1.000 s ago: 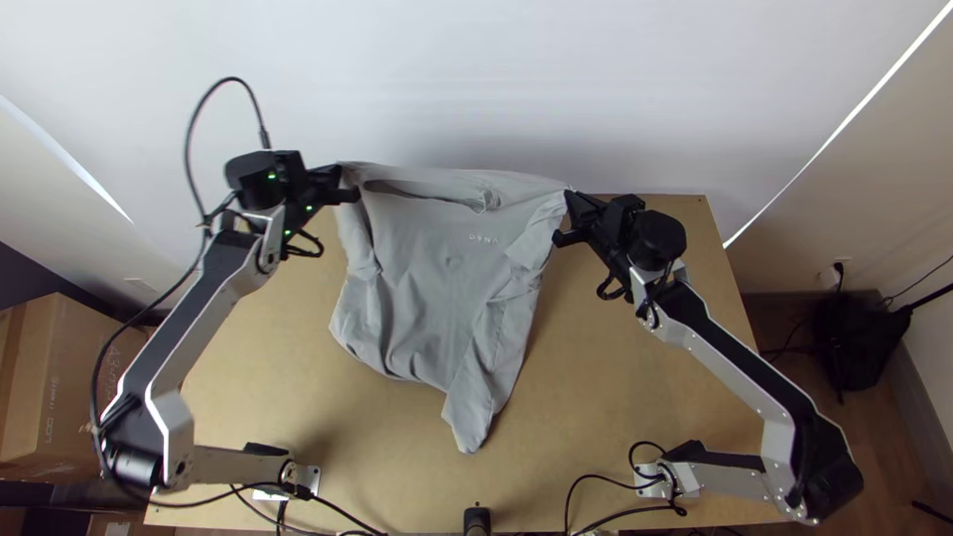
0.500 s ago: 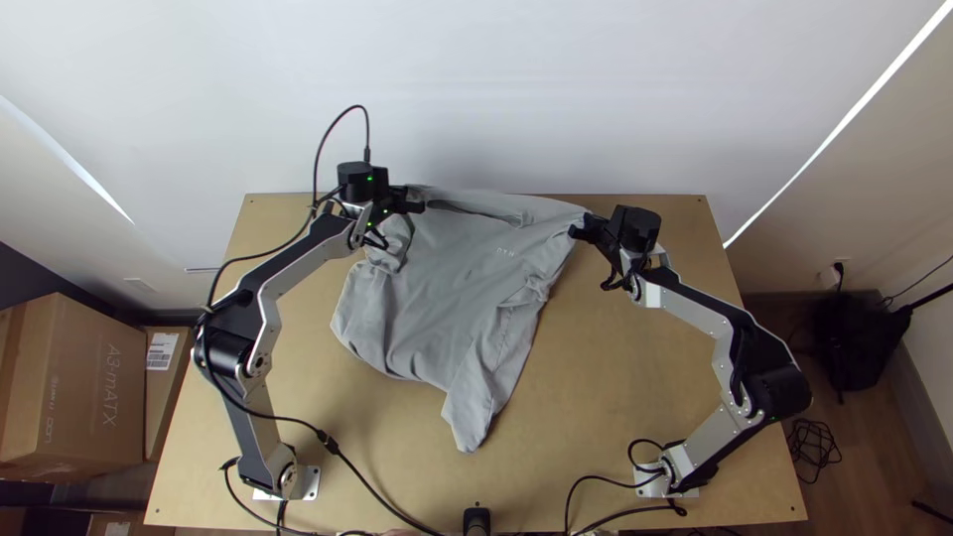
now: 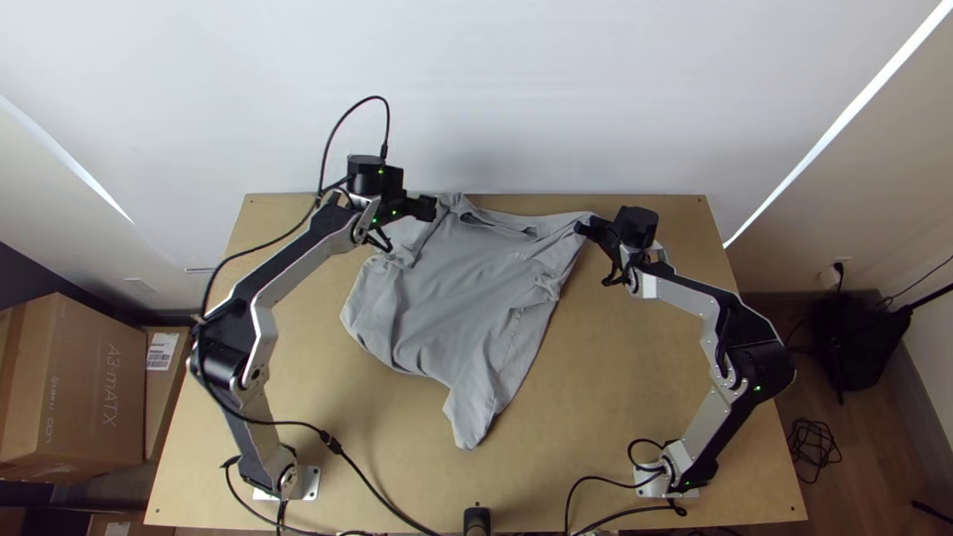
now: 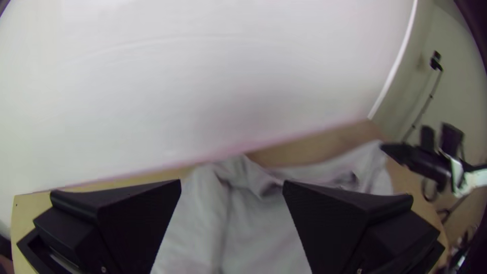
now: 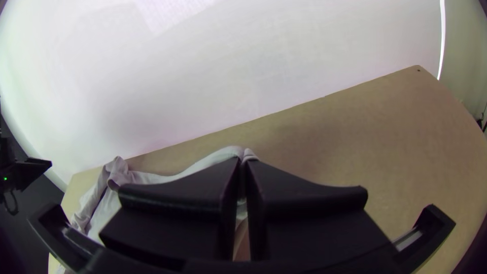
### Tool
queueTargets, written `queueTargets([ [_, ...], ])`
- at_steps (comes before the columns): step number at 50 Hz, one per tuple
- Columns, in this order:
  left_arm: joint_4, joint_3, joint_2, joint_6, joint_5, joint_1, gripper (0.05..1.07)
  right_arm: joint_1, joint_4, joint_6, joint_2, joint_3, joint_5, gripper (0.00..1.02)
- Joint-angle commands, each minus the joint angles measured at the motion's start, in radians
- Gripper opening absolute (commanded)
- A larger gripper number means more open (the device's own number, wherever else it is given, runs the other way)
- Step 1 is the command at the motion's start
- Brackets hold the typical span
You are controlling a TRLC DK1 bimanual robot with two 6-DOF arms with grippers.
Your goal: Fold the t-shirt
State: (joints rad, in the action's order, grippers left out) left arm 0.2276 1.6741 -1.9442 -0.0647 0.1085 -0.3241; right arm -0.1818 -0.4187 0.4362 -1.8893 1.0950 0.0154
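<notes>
Toward the near side of the wooden table (image 3: 635, 397), a narrow end of the grey t-shirt (image 3: 457, 308) is pointing at the near edge. Beyond it, the body is lying spread but wrinkled across the table's middle. Farther out, the right gripper (image 3: 582, 229) is pinching the shirt's far corner on the right arm's side, its fingers closed around cloth. The left gripper (image 3: 431, 208) is hovering near the other far corner, its fingers standing wide apart. Behind the far edge, a white wall (image 3: 496, 89) is rising.
</notes>
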Motion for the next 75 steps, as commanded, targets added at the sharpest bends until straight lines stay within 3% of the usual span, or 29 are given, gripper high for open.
queueTargets([
  [1,0.142,0.021,0.159,0.059,0.068,-0.020,1.02,0.005,-0.025,0.038,-0.019,0.037,-0.017,0.02],
  [7,0.381,0.007,0.226,0.120,0.169,-0.024,1.02,0.002,-0.025,0.065,-0.021,0.036,-0.023,0.02],
  [19,0.598,-0.108,0.370,0.141,0.169,-0.162,1.02,-0.015,-0.025,0.088,0.007,0.005,-0.026,0.02],
  [32,0.653,-0.271,0.462,0.055,0.172,-0.437,1.02,-0.030,-0.025,0.105,0.016,-0.014,-0.026,0.02],
  [51,0.803,-0.315,0.349,0.069,0.145,-0.627,1.01,-0.028,-0.025,0.148,0.018,-0.043,-0.028,0.02],
  [57,0.788,-0.323,0.332,0.059,0.140,-0.678,0.87,-0.028,-0.025,0.156,0.021,-0.049,-0.028,0.02],
  [64,0.740,-0.364,0.324,0.063,0.112,-0.736,0.86,-0.027,-0.025,0.157,0.021,-0.055,-0.026,0.02],
  [68,0.713,-0.370,0.323,0.060,0.102,-0.762,0.72,-0.025,-0.025,0.168,0.021,-0.060,-0.026,0.02],
  [75,0.694,-0.382,0.298,0.059,0.066,-0.803,0.71,-0.027,-0.025,0.184,0.015,-0.072,-0.028,0.02],
])
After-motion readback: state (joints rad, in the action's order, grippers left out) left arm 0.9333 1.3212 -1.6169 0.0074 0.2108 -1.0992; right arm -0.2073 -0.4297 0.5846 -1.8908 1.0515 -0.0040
